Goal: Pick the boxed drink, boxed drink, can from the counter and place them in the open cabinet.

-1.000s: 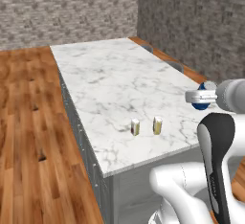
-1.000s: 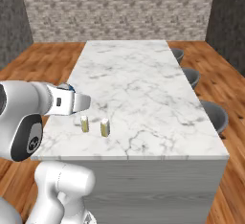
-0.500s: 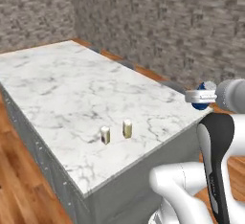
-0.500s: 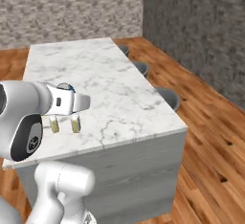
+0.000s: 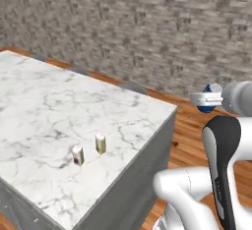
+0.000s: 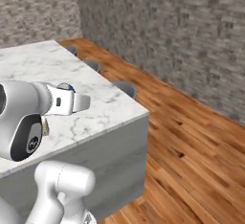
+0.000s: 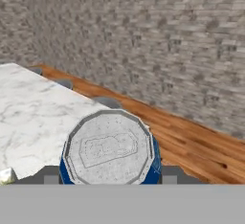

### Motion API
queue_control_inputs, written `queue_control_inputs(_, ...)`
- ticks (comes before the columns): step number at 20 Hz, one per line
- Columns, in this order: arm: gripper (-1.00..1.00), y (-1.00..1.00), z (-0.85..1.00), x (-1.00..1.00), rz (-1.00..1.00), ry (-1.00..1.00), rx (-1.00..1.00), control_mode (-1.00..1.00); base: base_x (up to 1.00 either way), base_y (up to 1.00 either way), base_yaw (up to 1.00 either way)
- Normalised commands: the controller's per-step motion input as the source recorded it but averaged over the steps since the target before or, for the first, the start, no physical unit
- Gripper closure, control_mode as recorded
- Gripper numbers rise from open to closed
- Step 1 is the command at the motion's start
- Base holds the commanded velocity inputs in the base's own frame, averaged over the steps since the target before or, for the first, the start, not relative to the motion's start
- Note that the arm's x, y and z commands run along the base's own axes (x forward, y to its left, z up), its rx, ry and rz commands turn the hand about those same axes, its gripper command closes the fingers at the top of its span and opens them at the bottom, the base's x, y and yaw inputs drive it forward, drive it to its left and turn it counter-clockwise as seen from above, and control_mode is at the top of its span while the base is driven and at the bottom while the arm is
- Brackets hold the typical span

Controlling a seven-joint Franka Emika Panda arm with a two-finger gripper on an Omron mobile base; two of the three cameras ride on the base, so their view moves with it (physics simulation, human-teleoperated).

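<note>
grey stone wall now fills the background as the base has swung away from the marble worktop [image 5: 44, 106]. one can [image 7: 110, 149] rides clamped in the gripper [image 5: 209, 98], bound for the cabinet; two boxed drinks [image 5: 89, 149] wait below and left of it.

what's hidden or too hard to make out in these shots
- Gripper: in the hand view the small blue can with the silver top covers the finger tips, so the grip itself is unseen.
- Two small cream-white cartons on the white marble counter: too small in the left base view to read any print.
- In the right base view the white arm hides most of one carton.
</note>
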Motion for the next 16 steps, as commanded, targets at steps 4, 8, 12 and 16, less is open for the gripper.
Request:
queue_control_inputs(4,1.0,0.0,0.0,0.0,0.0,0.0,0.0,1.0,0.0,0.0,-0.48)
queue_control_inputs(8,1.0,0.0,0.0,0.0,0.0,0.0,0.0,1.0,0.0,0.0,-0.49)
queue_control_inputs(12,1.0,0.0,0.0,0.0,0.0,0.0,0.0,1.0,0.0,0.0,-0.49)
queue_control_inputs(16,1.0,0.0,0.0,0.0,0.0,0.0,0.0,1.0,0.0,0.0,-0.5)
